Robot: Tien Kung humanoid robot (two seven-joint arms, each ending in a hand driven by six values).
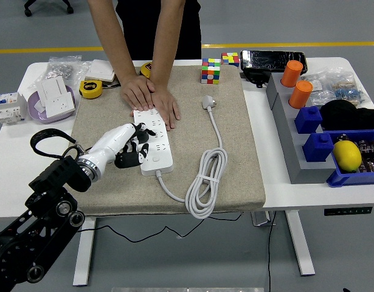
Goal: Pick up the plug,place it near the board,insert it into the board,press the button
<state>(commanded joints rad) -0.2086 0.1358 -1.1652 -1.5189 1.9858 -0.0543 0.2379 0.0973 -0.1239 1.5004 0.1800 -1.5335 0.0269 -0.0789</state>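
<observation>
- While the left robot hand [127, 146] sits over the white plastic power strip [155, 141], fingers curled around the black plug adapter [131, 157], insertion looks underway, not confirmed.
- Person's hands [151, 97] steady the strip's far end; button press remains.

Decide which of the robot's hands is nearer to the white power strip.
Left. The left hand is over the power strip's left side, fingers curled around something dark. The right hand is out of view.
</observation>
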